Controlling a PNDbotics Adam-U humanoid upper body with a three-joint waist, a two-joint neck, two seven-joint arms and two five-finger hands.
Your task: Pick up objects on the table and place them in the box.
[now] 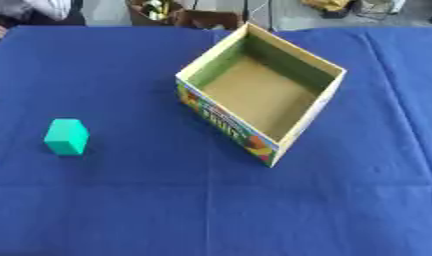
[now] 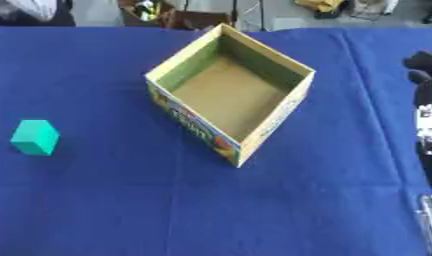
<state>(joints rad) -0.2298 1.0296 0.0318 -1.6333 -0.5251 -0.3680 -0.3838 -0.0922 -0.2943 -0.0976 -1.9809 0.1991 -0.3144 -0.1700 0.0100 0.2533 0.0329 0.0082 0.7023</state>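
Note:
A teal block [image 1: 66, 136] stands on the blue cloth at the left, well apart from everything else. The open cardboard box [image 1: 265, 141] sits in the middle, turned corner-on, with a colourful printed front wall and green inner walls. Its brown floor shows bare. My right hand [image 2: 424, 75] shows only as black shapes at the right edge of the right eye view, to the right of the box and not touching it. My left hand is out of sight.
The blue cloth [image 1: 167, 210] covers the whole table. A silver part of my right arm [image 2: 429, 220] shows at the lower right edge. Beyond the far edge are a brown box with clutter [image 1: 180, 15] and a person's sleeve [image 1: 44, 7].

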